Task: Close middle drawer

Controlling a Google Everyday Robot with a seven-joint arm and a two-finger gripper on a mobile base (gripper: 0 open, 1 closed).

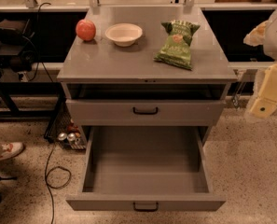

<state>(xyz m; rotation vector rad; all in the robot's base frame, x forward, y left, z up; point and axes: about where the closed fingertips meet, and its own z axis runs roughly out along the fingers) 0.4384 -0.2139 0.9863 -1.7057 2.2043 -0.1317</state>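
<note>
Drawer (145, 169), the middle one, grey and wide, pulled far out toward the camera low in the view, floor in plain sight, small black handle (145, 206) at the centre of the low front. Just above, top drawer (184, 112) out a little, dark gap showing under the worktop (128, 62); on that worktop an apple (86, 30) at back left, a white bowl (123, 34) just beside it, a green chip bag (177, 44) lying to the right. Hand (267, 94), pale yellow, at the right edge off to the side of the worktop, higher than the top drawer, well apart from both; apart or together, cannot tell.
</note>
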